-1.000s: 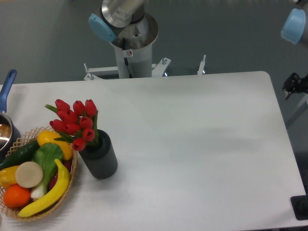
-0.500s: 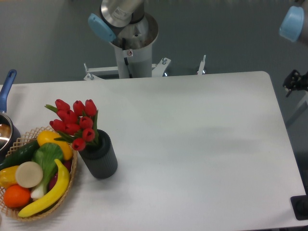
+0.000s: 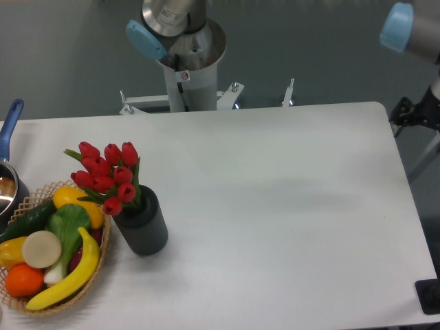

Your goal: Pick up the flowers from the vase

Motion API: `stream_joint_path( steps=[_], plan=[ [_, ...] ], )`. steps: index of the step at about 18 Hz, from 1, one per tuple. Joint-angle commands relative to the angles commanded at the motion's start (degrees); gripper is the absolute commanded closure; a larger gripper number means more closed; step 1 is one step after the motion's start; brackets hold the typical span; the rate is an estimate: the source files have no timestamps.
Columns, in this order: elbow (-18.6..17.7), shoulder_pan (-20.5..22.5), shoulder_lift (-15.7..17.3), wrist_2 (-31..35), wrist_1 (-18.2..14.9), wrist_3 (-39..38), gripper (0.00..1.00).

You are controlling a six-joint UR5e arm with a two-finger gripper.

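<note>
The flowers (image 3: 108,176) stand in the vase (image 3: 141,223) near the left end of the white table (image 3: 289,206), their red tulip buds bunched together and leaning up and to the left over the rim. The vase is dark, ribbed and upright, and rests on the tabletop just beside a woven basket (image 3: 97,278) on its left; some buds overhang the basket's upper edge. In the basket lie a yellow banana (image 3: 72,276), an orange (image 3: 23,280), a green cucumber (image 3: 27,221), a leafy green vegetable (image 3: 67,227), a yellow pepper (image 3: 74,200) and a pale round slice (image 3: 41,249). At the far left edge a pot with a blue handle (image 3: 9,126) is partly cut off. The arm's base column (image 3: 189,65) stands behind the table's far edge, well apart from the vase. The gripper (image 3: 412,113) shows as a dark shape at the right edge of the view, beyond the table's far right corner and far from the flowers; it is too small and cropped to tell whether its jaws are apart or together, and nothing is seen in it
</note>
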Motion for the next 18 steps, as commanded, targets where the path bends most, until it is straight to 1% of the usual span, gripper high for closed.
stream_joint_path(
  steps=[1,4,5,7,10,13,15,16,18],
  plan=[
    [-2.2,-0.09,1.06,-3.5,1.84,0.26,0.0],
    [-10.1,-0.44,6.24,-11.6,8.87,0.0,0.0],
    [-11.87,-0.26,6.95,-14.32,9.85,0.17,0.0],
    [-13.9,0.44,8.7,-20.12,10.12,0.61,0.0],
    [-16.19,0.7,10.21,-27.77,10.21,0.53,0.0],
    [-19.34,1.4,11.52,-33.67,10.82,0.44,0.0],
    [-22.24,2.37,13.89,-37.71,11.53,0.44,0.0],
    [-23.3,2.72,14.51,-39.82,11.53,0.61,0.0],
    [-24.19,2.9,15.22,-44.04,11.53,0.44,0.0]
  ],
)
